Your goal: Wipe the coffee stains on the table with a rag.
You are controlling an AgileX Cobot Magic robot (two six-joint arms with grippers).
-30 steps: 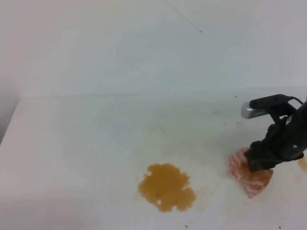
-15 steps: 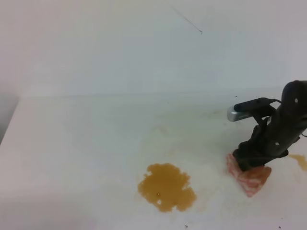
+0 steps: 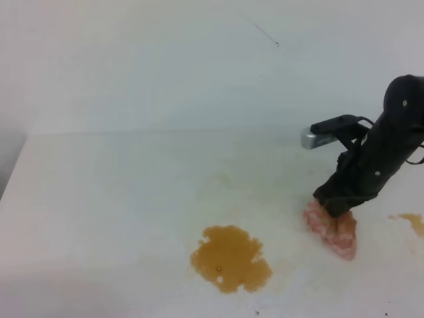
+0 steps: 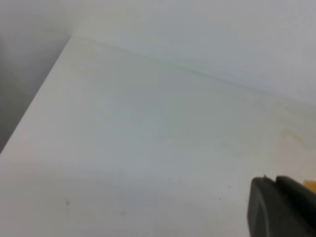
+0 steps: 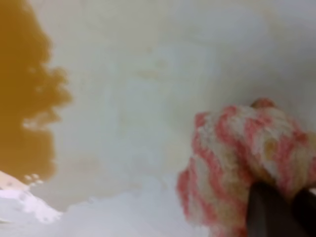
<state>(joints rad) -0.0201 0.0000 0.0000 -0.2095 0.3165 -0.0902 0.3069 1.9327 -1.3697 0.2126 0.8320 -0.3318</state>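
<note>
On the white table (image 3: 119, 199) lies a palm-sized amber coffee stain (image 3: 230, 258), front of centre. A much smaller smear (image 3: 414, 222) sits at the far right. The red-and-white striped rag (image 3: 334, 233) is bunched up between the two, right of the big stain. My right gripper (image 3: 336, 211) lifts the rag by its top and is shut on it. The right wrist view shows the rag (image 5: 237, 148) gathered against a dark finger (image 5: 266, 212), with the big stain (image 5: 24, 98) off to the left. Only a dark finger (image 4: 279, 207) of my left gripper shows.
A plain white wall (image 3: 165, 66) rises behind the table's far edge. The table's left edge (image 3: 13, 175) drops off to a dark gap. Faint tan marks (image 3: 222, 179) lie behind the big stain.
My right gripper closed on the rag and shifted left toward the big stain, lifting the rag along with it. The small smear at the right has come out from under the arm.
</note>
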